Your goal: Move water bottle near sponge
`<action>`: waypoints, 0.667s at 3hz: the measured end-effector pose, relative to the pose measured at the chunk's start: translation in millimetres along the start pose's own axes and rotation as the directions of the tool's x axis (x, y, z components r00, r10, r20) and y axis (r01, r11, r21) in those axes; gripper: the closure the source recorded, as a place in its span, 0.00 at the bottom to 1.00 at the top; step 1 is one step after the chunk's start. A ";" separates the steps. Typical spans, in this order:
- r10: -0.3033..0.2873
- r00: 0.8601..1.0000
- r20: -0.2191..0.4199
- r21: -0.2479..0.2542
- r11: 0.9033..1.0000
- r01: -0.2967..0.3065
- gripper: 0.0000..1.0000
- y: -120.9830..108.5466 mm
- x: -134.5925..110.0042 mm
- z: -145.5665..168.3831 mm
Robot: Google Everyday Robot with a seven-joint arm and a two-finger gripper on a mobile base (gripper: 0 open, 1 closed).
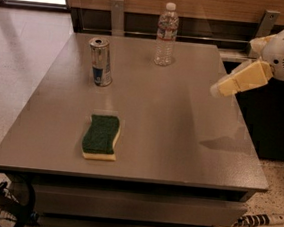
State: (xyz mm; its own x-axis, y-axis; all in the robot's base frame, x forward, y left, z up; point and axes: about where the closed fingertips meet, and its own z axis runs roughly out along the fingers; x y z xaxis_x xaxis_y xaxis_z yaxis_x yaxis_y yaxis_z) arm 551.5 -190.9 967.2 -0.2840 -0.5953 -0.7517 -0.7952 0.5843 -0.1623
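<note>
The water bottle [167, 33] stands upright at the far edge of the grey table [179, 139], clear and ribbed with a white cap. The sponge [100, 135], green on top with yellow foam below, lies flat near the table's front left. My gripper [217, 89] comes in from the right on a cream and white arm, above the table's right side, well to the right of the bottle and in front of it. It holds nothing.
A silver and blue can [101, 62] stands upright at the table's left, between bottle and sponge. A wooden wall with metal brackets [116, 15] runs behind the table. Cables and a power strip [262, 220] lie on the floor in front.
</note>
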 end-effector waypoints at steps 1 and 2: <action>0.078 0.986 0.144 0.059 0.994 -0.088 0.00 -21.8 -26.5 18.8; 0.152 0.953 0.262 0.175 0.963 -0.202 0.00 -57.3 -60.1 28.8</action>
State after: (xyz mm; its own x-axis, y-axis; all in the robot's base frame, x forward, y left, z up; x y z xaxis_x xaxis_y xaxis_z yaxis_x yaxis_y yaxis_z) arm 629.6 -172.8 1003.3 -0.2512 -0.3333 -0.9087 -0.6147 0.7802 -0.1163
